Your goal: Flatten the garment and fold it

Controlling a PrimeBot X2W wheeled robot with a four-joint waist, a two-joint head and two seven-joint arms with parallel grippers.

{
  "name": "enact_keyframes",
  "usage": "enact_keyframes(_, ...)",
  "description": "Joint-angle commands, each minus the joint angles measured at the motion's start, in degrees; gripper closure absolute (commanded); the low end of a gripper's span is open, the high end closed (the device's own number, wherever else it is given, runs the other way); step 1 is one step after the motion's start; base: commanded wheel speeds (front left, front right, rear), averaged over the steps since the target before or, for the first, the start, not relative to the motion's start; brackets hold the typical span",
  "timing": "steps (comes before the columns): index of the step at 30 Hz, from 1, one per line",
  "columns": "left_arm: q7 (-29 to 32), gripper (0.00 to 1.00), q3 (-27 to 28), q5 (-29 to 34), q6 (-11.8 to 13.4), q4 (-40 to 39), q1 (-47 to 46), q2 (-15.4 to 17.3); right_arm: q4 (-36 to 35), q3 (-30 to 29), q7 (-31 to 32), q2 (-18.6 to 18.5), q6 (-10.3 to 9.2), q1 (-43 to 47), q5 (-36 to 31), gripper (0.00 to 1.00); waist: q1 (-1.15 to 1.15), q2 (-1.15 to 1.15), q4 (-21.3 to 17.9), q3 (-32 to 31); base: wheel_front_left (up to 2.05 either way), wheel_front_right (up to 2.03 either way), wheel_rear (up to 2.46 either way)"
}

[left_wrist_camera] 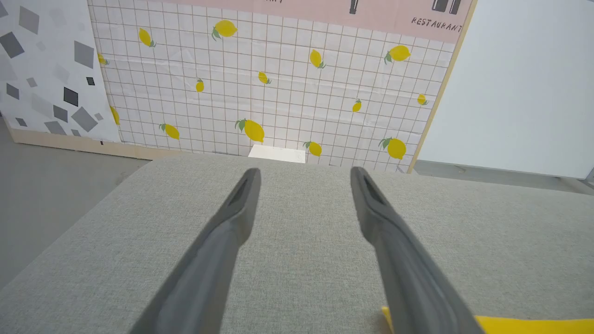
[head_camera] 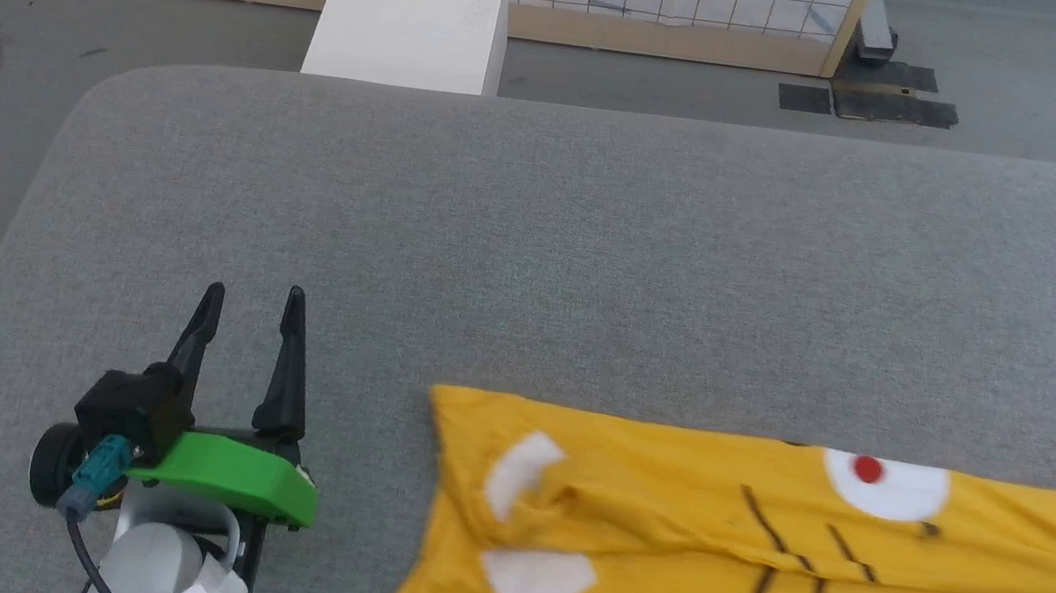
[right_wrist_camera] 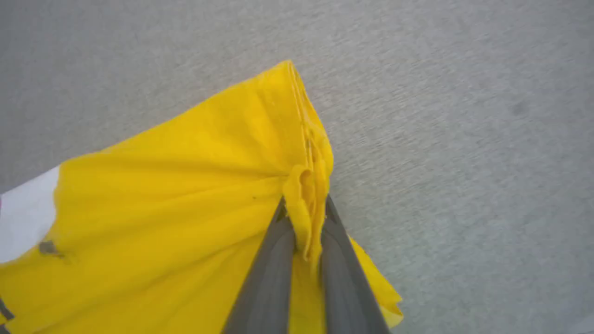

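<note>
While the right gripper [right_wrist_camera: 305,202] pinches a bunched hem of the garment [right_wrist_camera: 176,195] at the centre of the right wrist frame, the left gripper [head_camera: 255,291] sits spread and empty at the lower left of the head frame, just left of the cloth and not touching it. The shirt lies on the grey padded surface [head_camera: 535,237] as a long strip across the lower right of the head frame, running off the right edge. It's probably mid-fold: either tensioning the strip or bringing one end over.

- The pinch is bunched, and it's unclear whether it holds every layer. Lift it clear rather than drag it, because the fabric top will likely grab.
- The left gripper should pin the corner nearest it first.
- The ridge near the left white patch needs smoothing before the crease.
</note>
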Motion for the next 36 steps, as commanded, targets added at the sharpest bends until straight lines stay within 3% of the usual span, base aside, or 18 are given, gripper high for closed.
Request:
enact_keyframes(1, -0.3, 0.0, 0.1, 0.9, -0.4, 0.2, 0.9, -0.3, -0.5, -2.4, -2.0, -0.6, -0.09, 0.5, -2.5, 1.0, 0.0, 0.0, -0.1, 0.0, 0.0, 0.0, 0.0)
enact_keyframes(4, -0.3, 0.0, 0.1, 1.0, -0.6, 0.3, 0.8, -0.3, -0.6, -6.0, -4.8, -1.1, -0.09, 0.5, -6.2, 1.0, 0.0, 0.0, -0.3, 0.1, 0.0, 0.0, 0.0)
enact_keyframes(8, -0.3, 0.0, 0.1, 1.0, -0.8, 0.5, 0.8, -0.4, -0.6, -6.4, -6.5, -1.0, -0.09, 0.8, -8.3, 1.0, 0.0, 0.0, -0.6, 0.1, 0.0, 0.0, 0.0)
enact_keyframes(14, -0.3, 0.0, -0.6, 0.7, -1.1, 1.3, 0.8, -0.4, -7.9, 1.4, -3.9, -0.4, -0.09, 4.8, -5.4, 1.0, 0.0, 0.0, -0.1, -0.6, 0.0, 0.0, 0.0)
enact_keyframes(21, -0.3, 0.0, -1.4, 0.5, -1.2, 2.0, 0.4, -0.4, -34.9, 20.2, 9.2, 2.0, -0.09, 13.1, 1.4, 1.0, 0.0, 0.0, 0.3, -0.5, 0.0, 0.0, 0.0)
enact_keyframes(26, -0.3, 0.0, -1.9, 0.2, -1.3, 2.3, -0.4, -0.4, -45.7, 36.1, 15.5, -0.6, -0.09, 12.2, 0.5, 1.0, 0.0, 0.0, 1.0, 0.4, 0.0, 0.0, 0.0)
enact_keyframes(31, -0.3, 0.0, -2.3, -0.1, -1.2, 2.4, -1.3, -0.4, -41.3, 51.6, 15.8, -1.6, -0.09, 5.5, 2.0, 1.0, 0.0, 0.0, 2.1, 1.7, 0.0, 0.0, 0.0)
enact_keyframes(36, -0.3, 0.0, -2.9, -0.5, -1.1, 2.7, -2.0, -0.4, -29.5, 60.3, 13.4, 0.2, -0.09, -1.2, 3.7, 1.0, 0.0, 0.0, 3.6, 3.0, 0.0, 0.0, 0.0)
